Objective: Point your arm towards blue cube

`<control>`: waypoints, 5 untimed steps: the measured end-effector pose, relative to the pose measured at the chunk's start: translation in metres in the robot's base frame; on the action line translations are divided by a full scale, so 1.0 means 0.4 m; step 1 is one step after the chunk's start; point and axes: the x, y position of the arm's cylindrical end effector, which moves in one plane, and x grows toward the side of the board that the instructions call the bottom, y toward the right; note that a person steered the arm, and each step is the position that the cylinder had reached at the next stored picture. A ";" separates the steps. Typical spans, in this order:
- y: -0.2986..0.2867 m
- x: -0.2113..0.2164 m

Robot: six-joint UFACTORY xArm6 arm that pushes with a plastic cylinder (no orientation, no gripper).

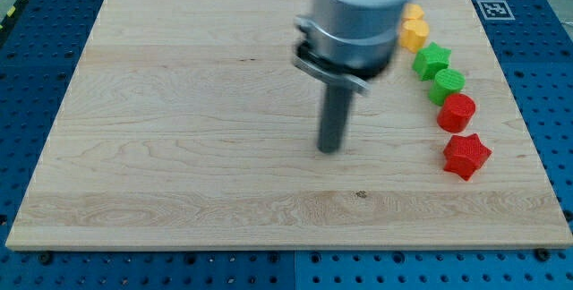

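No blue cube shows in the camera view; the arm's grey body may hide part of the board's top edge. My tip [329, 149] passes low over the wooden board [179, 120] near its middle. A curved line of blocks lies to the tip's right: a yellow block [414, 33], a second yellow one [413, 12] partly behind the arm, a green star [433, 60], a green round block [448, 84], a red round block [457, 112] and a red star [466, 155]. The tip touches none of them.
The board lies on a blue perforated table [537, 102]. A fiducial marker [493, 8] sits just off the board's top right corner. The arm's wide grey body [354, 21] covers the board's top centre.
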 end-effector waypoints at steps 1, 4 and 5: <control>-0.082 -0.177; -0.044 -0.692; -0.032 -0.692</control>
